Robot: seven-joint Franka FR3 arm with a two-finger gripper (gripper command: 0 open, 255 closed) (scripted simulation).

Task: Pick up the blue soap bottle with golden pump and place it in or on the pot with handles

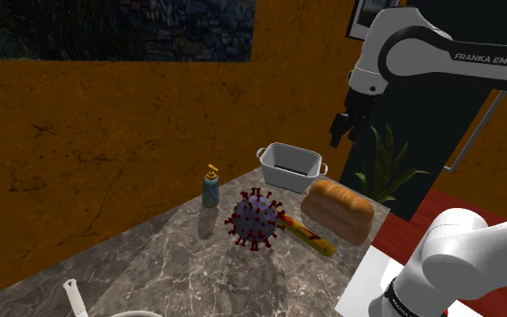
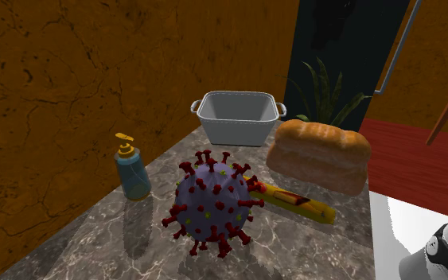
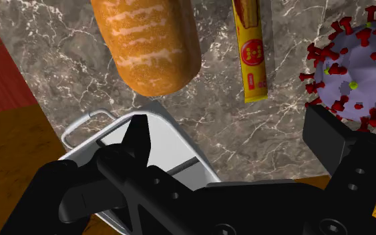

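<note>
Standing upright: blue soap bottle point(image 2: 134, 175), golden pump point(image 2: 125, 144)

On my bench point(image 1: 152, 261), in the shoulder view, the soap bottle point(image 1: 211, 186) stands by the left edge, left of the spiky ball point(image 1: 255, 219). The pot point(image 1: 291, 167) sits at the far corner, behind the ball. The loaf point(image 1: 337, 210) lies right of the ball, just before the pot, with a long packet point(image 1: 307, 234) between loaf and ball. My claw point(image 1: 346, 126) hangs above the pot, well apart from the bottle
</note>
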